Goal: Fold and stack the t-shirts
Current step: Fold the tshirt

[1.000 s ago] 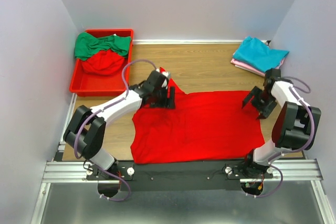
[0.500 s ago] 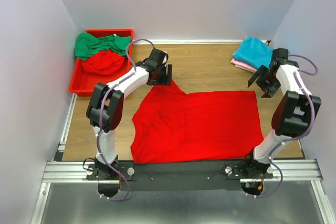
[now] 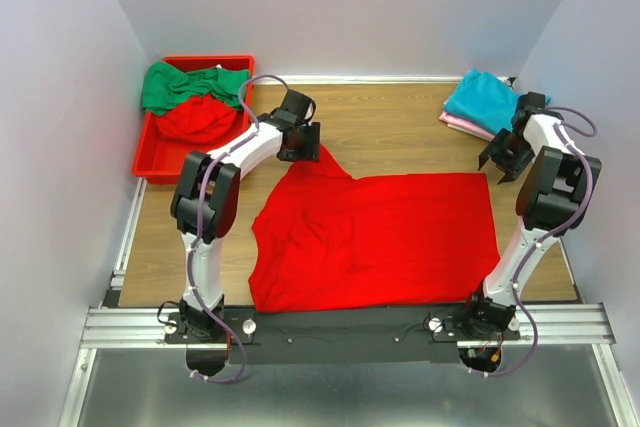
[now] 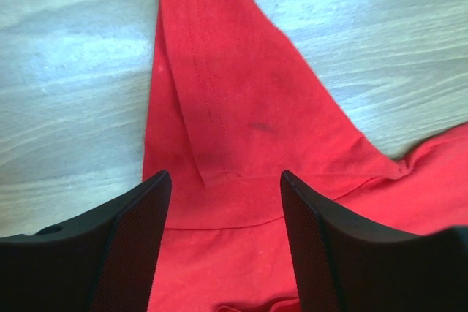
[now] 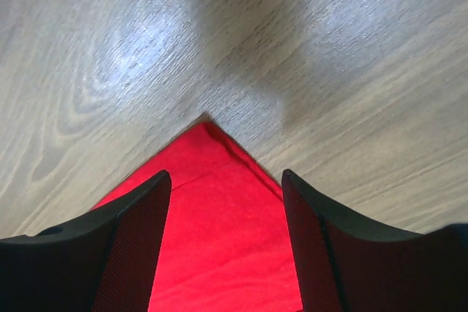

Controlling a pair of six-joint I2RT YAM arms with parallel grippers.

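Lying spread flat on the pale wooden table (image 3: 400, 127) just beyond the arm bases, a bright red cloth t-shirt (image 3: 380, 237) is filling the centre of the top view. The left gripper (image 3: 300, 142) is hovering over its sleeve at 11 o'clock, jaws standing apart and holding nothing. The right gripper (image 3: 505, 159) is hanging above the shirt's far corner at 3 o'clock, equally wide-jawed and empty. Farther back, a green t-shirt (image 3: 185, 85) is sitting in a red plastic bin (image 3: 150, 162) at 10 o'clock, while a teal t-shirt (image 3: 490, 99) is resting on a pink t-shirt (image 3: 470, 129) at 2 o'clock.
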